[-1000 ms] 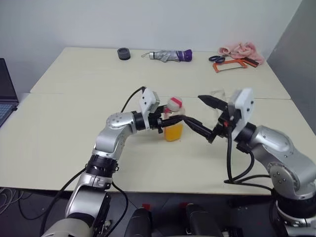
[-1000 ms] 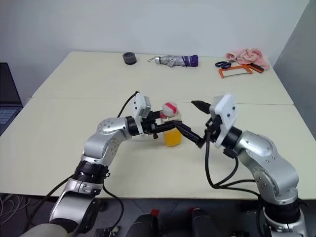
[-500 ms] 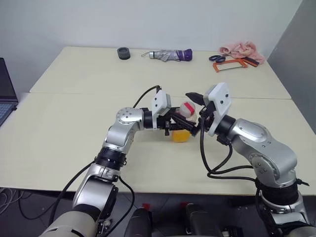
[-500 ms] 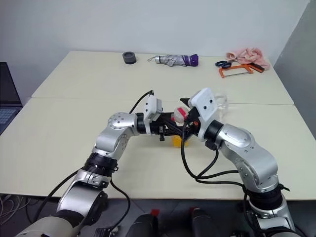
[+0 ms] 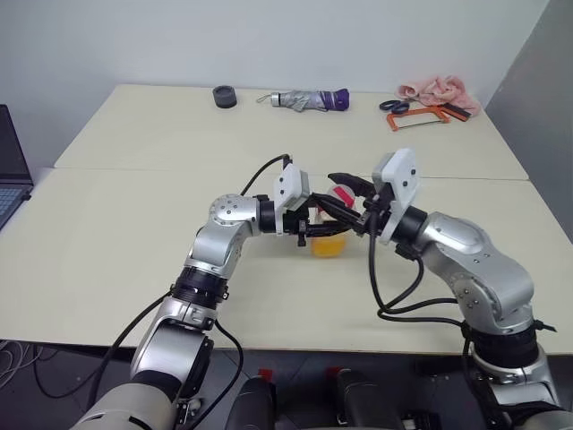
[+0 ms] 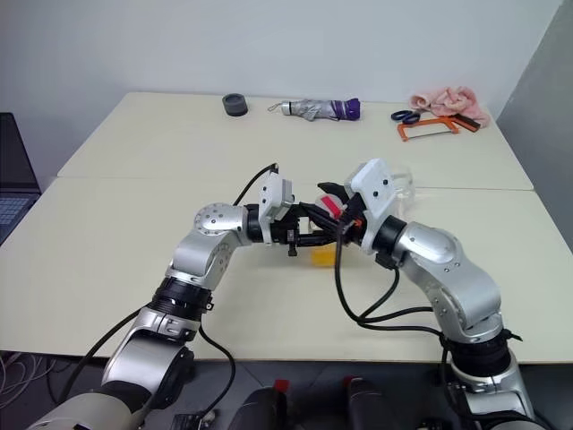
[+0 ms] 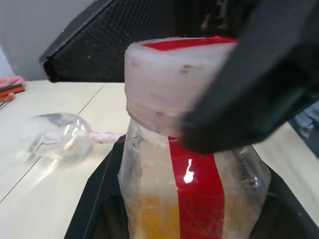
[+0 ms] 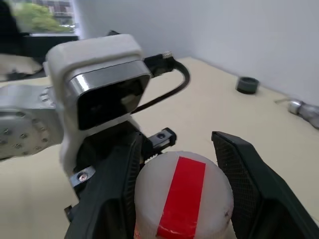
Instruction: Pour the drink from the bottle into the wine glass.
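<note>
So: table (image 5: pixel 134 260) carries everything, with the bottle (image 5: pixel 329 235) held up near its middle between both arms. Left gripper (image 5: pixel 315 230) reaches in level from the robot's left and is clamped on the bottle body, keeping it upright; judging by the task, that's the holding hand for the pour. Right gripper (image 8: pixel 185 184) comes in from the opposite side at cap height: one black finger (image 8: pixel 107 194) on each side of the red-and-white cap (image 8: pixel 182 196), fingers straddling it. Left finger looks pressed on the cap, the other shows a thin gap, so cannot tell whether the cap is fully gripped or the fingers are only partway shut. Likely reason for the arrangement: one hand braces the bottle, the other takes the cap off, since nothing pours with it on.

Drink (image 7: pixel 149 216) sits low in the bottle, orange, level well under the neck. Wine glass (image 6: pixel 400 182) lies on its side on the table beyond the right arm, just behind the right wrist, clear of both grippers and apparently empty. Bottle needs to travel toward it once the cap is off; capped and upright, the pour hasn't started
</note>
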`<state>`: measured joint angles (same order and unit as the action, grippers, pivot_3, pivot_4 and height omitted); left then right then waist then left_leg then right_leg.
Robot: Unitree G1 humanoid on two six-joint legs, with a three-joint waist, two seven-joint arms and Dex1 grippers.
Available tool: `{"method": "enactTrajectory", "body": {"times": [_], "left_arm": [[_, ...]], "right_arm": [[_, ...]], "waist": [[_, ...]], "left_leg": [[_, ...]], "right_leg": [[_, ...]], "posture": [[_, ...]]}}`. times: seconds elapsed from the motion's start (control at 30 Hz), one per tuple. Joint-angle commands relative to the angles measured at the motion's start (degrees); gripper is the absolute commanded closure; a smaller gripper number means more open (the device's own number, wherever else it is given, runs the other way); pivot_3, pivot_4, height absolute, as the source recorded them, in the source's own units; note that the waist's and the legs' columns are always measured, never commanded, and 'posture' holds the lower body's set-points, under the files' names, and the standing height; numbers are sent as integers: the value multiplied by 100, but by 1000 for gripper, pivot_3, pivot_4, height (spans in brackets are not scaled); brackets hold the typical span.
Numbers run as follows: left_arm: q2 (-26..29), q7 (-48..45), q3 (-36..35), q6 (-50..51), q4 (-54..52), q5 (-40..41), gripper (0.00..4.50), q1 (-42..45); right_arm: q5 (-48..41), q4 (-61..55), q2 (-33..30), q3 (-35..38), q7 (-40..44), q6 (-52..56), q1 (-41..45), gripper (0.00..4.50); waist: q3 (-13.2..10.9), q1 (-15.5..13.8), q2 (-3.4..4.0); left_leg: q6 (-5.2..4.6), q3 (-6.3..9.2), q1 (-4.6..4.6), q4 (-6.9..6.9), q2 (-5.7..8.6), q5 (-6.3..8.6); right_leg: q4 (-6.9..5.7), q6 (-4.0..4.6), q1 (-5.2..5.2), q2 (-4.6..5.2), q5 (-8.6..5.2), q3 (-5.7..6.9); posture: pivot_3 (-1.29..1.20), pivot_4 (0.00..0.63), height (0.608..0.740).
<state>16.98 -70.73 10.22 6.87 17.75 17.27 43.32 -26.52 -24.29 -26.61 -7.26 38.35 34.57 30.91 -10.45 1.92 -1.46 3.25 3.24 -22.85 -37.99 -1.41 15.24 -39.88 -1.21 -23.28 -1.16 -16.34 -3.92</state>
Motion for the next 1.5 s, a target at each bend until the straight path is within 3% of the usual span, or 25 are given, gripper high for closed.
{"method": "enactTrajectory", "body": {"times": [0.03,0.13,0.2,0.33,0.43,0.53,0.73,0.9,1.17,1.27,1.43,1.5], "left_arm": [[163,-139,-192,251,-268,270,2579,160],[247,-249,-217,331,-321,299,2580,244],[226,-127,-281,331,-316,279,2582,263],[198,68,-371,423,-401,285,2604,208],[216,174,-409,465,-438,262,2605,118],[195,237,-458,490,-390,259,2607,128],[139,226,-453,424,-132,203,2614,246],[66,135,-388,292,142,123,2615,414],[-18,76,-330,89,351,44,2630,499],[-17,77,-332,63,365,36,2630,497],[19,63,-350,62,330,43,2631,457],[34,54,-354,71,314,52,2631,441]], "right_arm": [[81,731,-439,-596,1969,-919,642,2567],[21,1803,-371,-515,2484,-952,1428,2567],[56,2073,-334,-403,2508,-1007,1513,2567],[-114,1777,-224,82,2087,-938,1204,1234],[-498,606,-74,743,1057,-444,598,200],[-685,-348,155,915,194,17,111,194],[279,-1408,902,318,-1694,387,-584,194],[766,-1361,1189,-130,-2172,309,-636,194],[984,-1123,1337,-151,-2314,242,-588,194],[994,-1075,1366,-128,-2288,242,-565,767],[876,-1031,1360,-128,-2114,232,-572,2573],[807,-1031,1304,-147,-1946,191,-585,2644]], "waist": [[-1,22,1],[-4,75,6],[-4,81,6],[-4,34,6],[-4,-18,7],[-4,-21,7],[-5,1,8],[-5,0,8],[-5,-2,8],[-5,-1,8],[-5,-1,8],[-5,-1,8]], "left_leg": [[0,-1,2,1,-1,0],[-1,1,6,2,-7,-1],[-1,5,5,1,-14,-1],[-1,16,-8,1,-12,0],[0,15,-15,1,-13,0],[-1,15,-17,-1,-10,0],[1,15,-9,-1,-5,-1],[1,10,-3,-2,-5,-2],[1,8,-6,0,-2,-1],[1,8,-6,0,-3,-1],[1,8,-6,0,-3,-1],[1,8,-6,0,-3,-1]], "right_leg": [[-1,0,0,-1,0,0],[-3,1,0,-9,1,0],[-5,3,0,-14,1,4],[-1,5,-2,-2,-1,13],[-1,5,-5,27,-1,10],[0,2,-4,33,-2,9],[-7,1,-3,14,-3,10],[-8,1,-3,-3,-3,4],[-3,2,-3,0,-3,2],[-4,2,-3,-1,-3,2],[-3,2,-3,-1,-3,3],[-3,2,-3,-1,-3,2]], "posture": [[0,150,740],[0,150,740],[0,150,740],[0,150,740],[0,150,740],[0,150,740],[0,150,740],[0,150,740],[0,150,740],[0,150,740],[0,150,740],[0,150,740]]}}
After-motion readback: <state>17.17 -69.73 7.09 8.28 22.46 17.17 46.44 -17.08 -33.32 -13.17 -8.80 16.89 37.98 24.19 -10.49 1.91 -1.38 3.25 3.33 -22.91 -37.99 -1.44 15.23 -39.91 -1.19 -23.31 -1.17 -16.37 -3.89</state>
